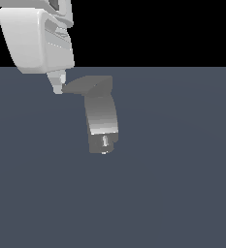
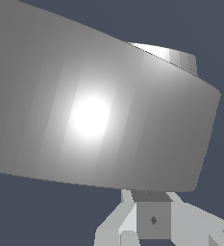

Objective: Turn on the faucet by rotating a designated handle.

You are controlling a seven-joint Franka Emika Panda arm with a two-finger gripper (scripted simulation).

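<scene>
Nearest my wrist view, a broad curved grey surface filled most of the picture, which I took to be the faucet [image 2: 99, 115] seen from close range; below it a small blocky grey piece with a dark mark sat between pale parts of the claw [image 2: 152, 226]. From that view I could not tell how far the claw's fingers stood apart.

In the exterior view, the faucet [image 1: 101, 118] stood on the dark counter [image 1: 182, 184], its thick curved body ending in a blocky end with a small bright pin. The handle [image 1: 88, 85] lay flat atop the faucet, tapering to a point toward the exterior view's left. The claw [image 1: 57, 87] hung just beside that point, its tip touching it or very nearly so; the separation could not be settled. Whether the claw was wide or narrow was not shown here either.

My judgement: the step in hand was engaging the handle's tip to swing it. To do it well, I would keep contact near the point, where leverage is greatest, push along an arc about the faucet's top, and hold height level so the tip does not slip over the thin lever.
</scene>
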